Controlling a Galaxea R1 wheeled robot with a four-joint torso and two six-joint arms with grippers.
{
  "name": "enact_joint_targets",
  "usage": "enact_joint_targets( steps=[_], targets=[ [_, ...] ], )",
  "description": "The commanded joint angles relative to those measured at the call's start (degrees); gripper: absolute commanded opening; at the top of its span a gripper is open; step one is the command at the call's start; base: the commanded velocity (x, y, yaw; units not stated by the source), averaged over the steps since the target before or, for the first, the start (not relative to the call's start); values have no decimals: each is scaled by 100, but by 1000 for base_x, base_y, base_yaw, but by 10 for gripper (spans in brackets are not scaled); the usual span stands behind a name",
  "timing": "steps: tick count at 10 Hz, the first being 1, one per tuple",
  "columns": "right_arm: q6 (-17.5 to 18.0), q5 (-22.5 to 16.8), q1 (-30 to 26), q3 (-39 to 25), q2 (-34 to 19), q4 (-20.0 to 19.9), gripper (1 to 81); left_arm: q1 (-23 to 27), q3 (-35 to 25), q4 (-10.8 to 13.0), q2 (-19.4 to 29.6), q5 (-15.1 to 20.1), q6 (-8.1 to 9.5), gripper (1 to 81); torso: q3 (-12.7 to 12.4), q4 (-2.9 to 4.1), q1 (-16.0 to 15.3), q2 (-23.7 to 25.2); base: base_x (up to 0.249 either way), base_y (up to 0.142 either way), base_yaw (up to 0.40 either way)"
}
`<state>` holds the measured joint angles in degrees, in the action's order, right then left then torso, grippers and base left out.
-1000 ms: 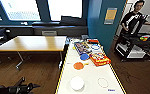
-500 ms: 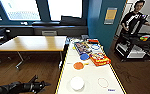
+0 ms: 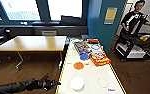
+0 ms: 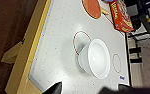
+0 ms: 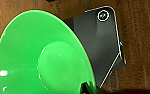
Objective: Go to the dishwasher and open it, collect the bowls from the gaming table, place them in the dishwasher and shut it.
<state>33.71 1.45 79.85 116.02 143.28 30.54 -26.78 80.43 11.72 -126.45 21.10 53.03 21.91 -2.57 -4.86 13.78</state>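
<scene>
Gaming table [image 3: 91,77], white top with yellow edge trim, ran away from the robot, with the wood-topped table [image 3: 32,43] to its left and a person [image 3: 134,20] at a cart [image 3: 134,47] well off to the right. Left arm came in low from the left, left gripper [image 3: 52,83] just beside the table's near left edge, fingers apart and holding nothing. White dish [image 3: 77,83] sat closest to it on the top; left wrist view showed it upright next to a red ring mark [image 4: 81,42].

Orange paddle [image 3: 78,65] lay further up the table, blue bowl [image 3: 84,56] just beyond it, near a red game box [image 3: 99,58].

Lime green bowl [image 5: 41,55] showed large in the right wrist view, over brown floor; right gripper's fingers could not be made out, so cannot tell if it held the bowl.

Step in hand, as judged: collecting bowls from the table. Next move called for reaching the left gripper to the white dish to grasp it.
</scene>
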Motion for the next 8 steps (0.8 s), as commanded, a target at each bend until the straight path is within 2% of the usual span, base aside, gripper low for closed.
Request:
enact_joint_targets(
  steps=[1,2,4,8],
  targets=[
    [-13,-215,-271,-98,-183,75,10,1196,269,94,-248,560,600,811,0,0,0,0,0,0,0],
    [-13,-224,-298,-89,-156,58,10,1276,438,94,-355,623,920,811,2,0,0,0,0,0,0],
    [-13,-233,-324,-72,-139,58,10,1408,683,120,-590,640,1306,811,2,0,-2,0,0,0,0],
    [-13,-233,-385,-89,-139,58,10,1417,1194,217,-1234,755,1298,811,4,0,-2,0,0,0,0]
  ],
)
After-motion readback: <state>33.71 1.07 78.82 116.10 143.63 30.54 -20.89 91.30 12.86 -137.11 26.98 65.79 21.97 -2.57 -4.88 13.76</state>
